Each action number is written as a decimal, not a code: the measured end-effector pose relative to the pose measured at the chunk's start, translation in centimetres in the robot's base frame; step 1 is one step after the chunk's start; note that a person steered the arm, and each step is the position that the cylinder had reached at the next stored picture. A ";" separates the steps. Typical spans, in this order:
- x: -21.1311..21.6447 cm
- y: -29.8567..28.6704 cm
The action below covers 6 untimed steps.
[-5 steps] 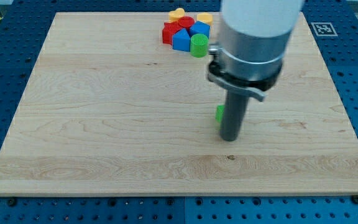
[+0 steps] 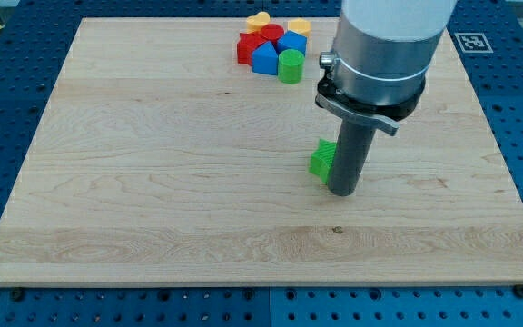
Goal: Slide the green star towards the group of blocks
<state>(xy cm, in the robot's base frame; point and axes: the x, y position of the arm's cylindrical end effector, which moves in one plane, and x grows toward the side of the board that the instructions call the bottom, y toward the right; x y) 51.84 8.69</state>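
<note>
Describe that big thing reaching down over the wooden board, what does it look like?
A thick, pale grey-white cylinder forms the arm's body. Below it sits a darker grey metal collar with a flat black bracket around its lower edge. From there a straight dark grey rod runs down to my tip. No cables or markings show.

The bench (image 2: 152, 182) is pale wood with fine lengthwise grain and one small dark knot just below my tip (image 2: 340, 193), which is dark grey, on a rod under a light grey housing. Touching the tip's left side, the green star (image 2: 322, 159) is bright green. Well above and left of the tip, the group shows a green cylinder (image 2: 290, 65), blue blocks (image 2: 265, 59), red blocks (image 2: 248, 45) and yellow blocks (image 2: 260, 19). Around the bench lies a blue perforated base (image 2: 7, 109).
</note>
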 end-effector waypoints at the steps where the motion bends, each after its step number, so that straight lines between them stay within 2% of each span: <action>1: -2.1 0.0; 3: -8.0 -1.9; 6: -10.2 -9.1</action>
